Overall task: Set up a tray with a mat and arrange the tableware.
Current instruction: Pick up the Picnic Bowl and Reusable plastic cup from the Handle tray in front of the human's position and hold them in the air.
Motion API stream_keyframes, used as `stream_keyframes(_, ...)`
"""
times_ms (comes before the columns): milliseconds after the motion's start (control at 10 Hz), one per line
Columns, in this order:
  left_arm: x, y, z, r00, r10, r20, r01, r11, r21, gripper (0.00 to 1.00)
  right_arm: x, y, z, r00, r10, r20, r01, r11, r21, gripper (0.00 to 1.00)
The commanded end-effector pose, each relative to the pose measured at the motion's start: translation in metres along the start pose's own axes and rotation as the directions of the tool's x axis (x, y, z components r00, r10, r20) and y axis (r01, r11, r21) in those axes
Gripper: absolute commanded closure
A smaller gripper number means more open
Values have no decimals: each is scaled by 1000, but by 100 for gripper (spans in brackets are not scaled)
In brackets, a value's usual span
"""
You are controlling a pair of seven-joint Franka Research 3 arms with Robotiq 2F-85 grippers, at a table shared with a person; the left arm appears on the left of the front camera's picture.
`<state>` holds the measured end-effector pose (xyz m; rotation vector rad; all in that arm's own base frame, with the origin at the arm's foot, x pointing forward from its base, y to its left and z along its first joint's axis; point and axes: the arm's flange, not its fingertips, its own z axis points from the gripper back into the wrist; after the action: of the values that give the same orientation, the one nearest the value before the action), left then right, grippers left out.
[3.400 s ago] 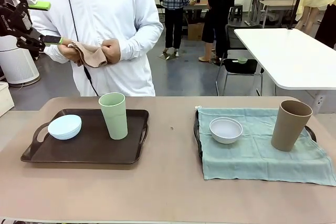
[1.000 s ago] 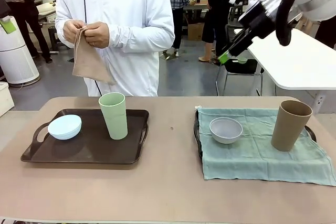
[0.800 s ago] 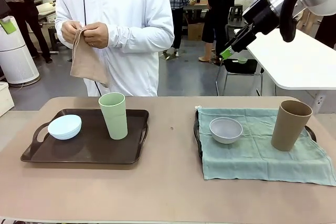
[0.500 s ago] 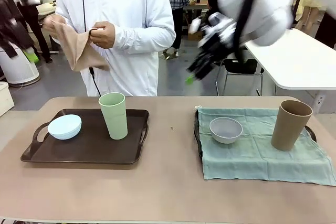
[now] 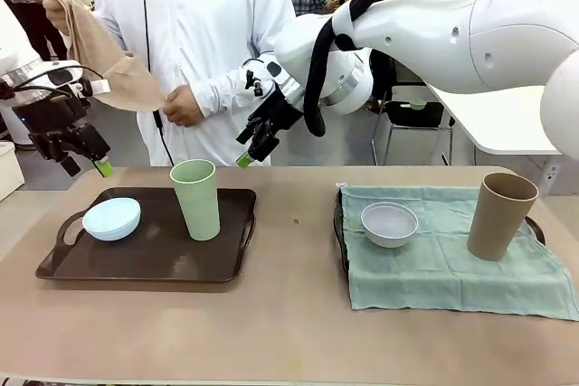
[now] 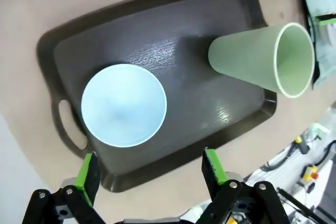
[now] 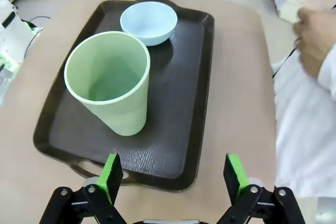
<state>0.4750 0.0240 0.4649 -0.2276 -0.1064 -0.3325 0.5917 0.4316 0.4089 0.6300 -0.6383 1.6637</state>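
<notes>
2 released: left end effector [image 6: 149,166], right end effector [image 7: 172,169] | green tumbler [image 5: 196,198] upright, mouth up

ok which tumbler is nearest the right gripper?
The pale green tumbler, on the bare dark tray; the right gripper hangs open near it. The brown tumbler stands far off on the teal cloth.

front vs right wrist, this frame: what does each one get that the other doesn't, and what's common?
Front view's extras: the teal mat with the greyish white bowl and brown tumbler on it, the tan cloth held up by the person, and the left gripper at picture left.
Right wrist view's extras: a look down into the pale green tumbler, which is empty, and the right gripper with its fingers spread open.
Shared: the dark tray, with the pale blue bowl and that tumbler upright on it.
</notes>
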Motion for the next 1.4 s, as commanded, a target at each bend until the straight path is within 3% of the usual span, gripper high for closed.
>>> stream_keyframes(0, 1, -1, 11, 1000, -24, -20, 24, 999, 25, 0, -8, 9, 4, 1000, -26, -6, 26, 1000, -14, 0)
stream_keyframes(200, 1, -1, 11, 1000, -24, -20, 24, 999, 25, 0, -1, 0, 1, 1000, -3, 4, 3, 1000, -1, 0)
stream_keyframes(300, 1, -1, 5, 1000, -11, -3, 11, 1000, 12, 0, -11, -2, -10, 996, -58, 74, 49, 991, 126, 0)
stream_keyframes(500, 3, 10, 2, 1000, 22, 12, -22, 999, 29, 0, -25, 8, -18, 990, -54, 129, 22, 972, 234, 0)
stream_keyframes(700, 2, 23, 4, 995, 80, 60, -81, 997, 16, 0, -29, 32, -9, 996, -53, 76, 32, 968, 250, 0)
stream_keyframes(800, 4, 21, 10, 975, 184, 122, -185, 983, 0, 0, -22, 42, -6, 996, -79, 34, 71, 979, 189, 0)
stream_keyframes(900, 1, 18, 4, 999, 33, 23, -33, 999, 21, 0, -28, 19, -24, 995, -60, 82, 38, 967, 253, 0)
stream_keyframes(1100, 1, 24, 8, 994, 91, 58, -92, 996, 16, 0, -28, 19, -24, 995, -60, 82, 38, 967, 253, 0)
stream_keyframes(1300, 8, 26, -19, 988, 135, 73, -143, 983, 117, 0, -25, 20, -35, 996, -69, 49, 55, 968, 245, 0)
